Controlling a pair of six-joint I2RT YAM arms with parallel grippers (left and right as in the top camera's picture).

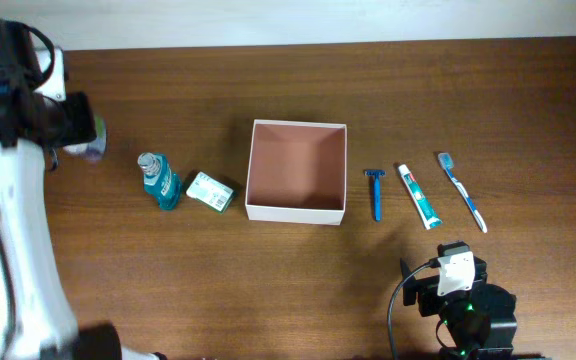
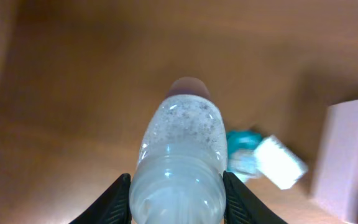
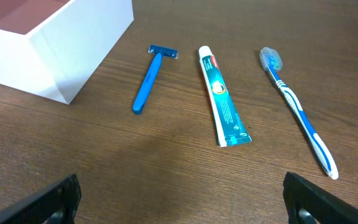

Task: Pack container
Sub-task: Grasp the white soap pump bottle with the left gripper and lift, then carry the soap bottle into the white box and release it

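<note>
Since your left gripper (image 2: 178, 193) is closed on the fat body of a clear plastic bottle (image 2: 182, 137), one finger on each side and the cap end pointing away from the wrist, the step in hand reads as the carry to the container (image 1: 298, 165). The bottle is round and slick, so I would not loosen the squeeze or swing fast, or it may twist between the fingers. It appears to hang clear of the counter (image 1: 298, 290). Below and ahead lie the teal mouthwash bottle (image 1: 160, 180) and, just beside it, the green-white soap packet (image 1: 209, 191). Both sit between you and the box, so travel high enough to pass over them. Beyond them the container stands mid-counter, open-topped and empty, its near white wall next to the packet. Bring the bottle over the pinkish floor, lower it inside the walls, and lay it toward one side to leave room for the rest. Farther right, your right gripper (image 3: 182, 202) hovers wide open and holds nothing, above bare wood short of the blue razor (image 3: 148, 78), toothpaste tube (image 3: 222, 99) and toothbrush (image 3: 297, 112).
</note>
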